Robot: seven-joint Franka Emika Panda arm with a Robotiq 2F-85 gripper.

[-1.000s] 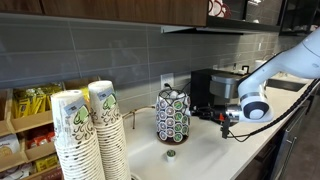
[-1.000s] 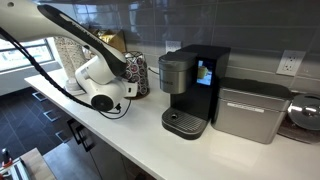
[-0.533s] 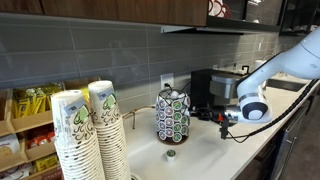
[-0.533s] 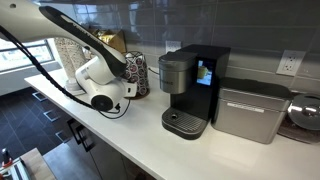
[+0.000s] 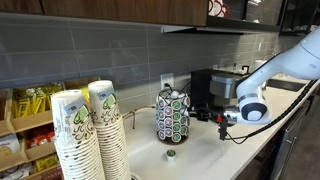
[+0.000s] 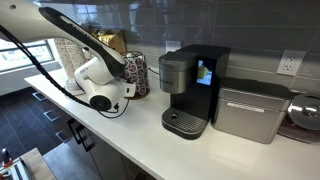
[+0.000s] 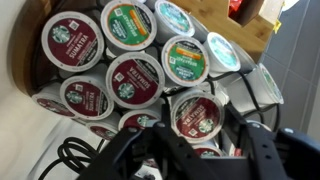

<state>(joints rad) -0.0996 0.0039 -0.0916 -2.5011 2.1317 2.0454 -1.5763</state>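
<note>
A wire carousel rack [image 5: 172,117] full of coffee pods stands on the white counter; it also shows in an exterior view [image 6: 134,72]. My gripper [image 5: 203,113] reaches it from the side, seen also in an exterior view [image 6: 130,88]. In the wrist view the gripper [image 7: 203,138] is partly closed, its two black fingers gripping a red-labelled pod [image 7: 196,113] that sits in the rack. Red and green-labelled pods [image 7: 133,80] fill the slots around it.
A black coffee machine [image 6: 190,85] stands beside the rack, with a metal box [image 6: 250,112] next to it. Two tall stacks of paper cups [image 5: 88,135] stand in the foreground. A loose pod [image 5: 170,153] lies on the counter below the rack. Snack boxes [image 5: 30,120] sit on shelves.
</note>
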